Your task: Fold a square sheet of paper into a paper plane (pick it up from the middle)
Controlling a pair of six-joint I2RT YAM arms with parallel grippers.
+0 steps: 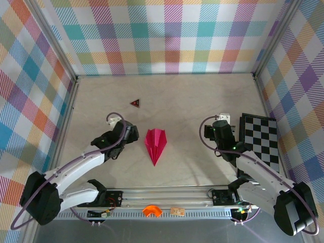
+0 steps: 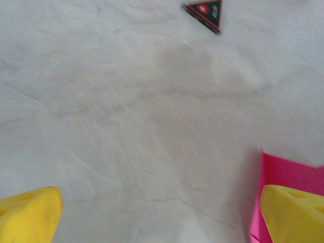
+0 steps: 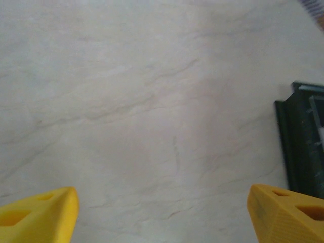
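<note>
The magenta-pink paper plane (image 1: 155, 144) lies flat on the table's middle, a narrow dart with its point toward the near edge and creased wings at the far end. My left gripper (image 1: 127, 134) hovers just left of it, open, with bare table between its yellow fingertips (image 2: 30, 215); a pink edge of the plane (image 2: 286, 172) shows behind the right fingertip. My right gripper (image 1: 221, 129) is well to the plane's right, open over bare table, its yellow fingertips (image 3: 35, 215) wide apart.
A small dark red triangle (image 1: 135, 103) lies beyond the left gripper, also seen as the triangle (image 2: 205, 12) at the top of the left wrist view. A black-and-white checkerboard (image 1: 260, 142) sits at the right; its dark frame (image 3: 304, 147) is beside my right fingers. Checked walls enclose the table.
</note>
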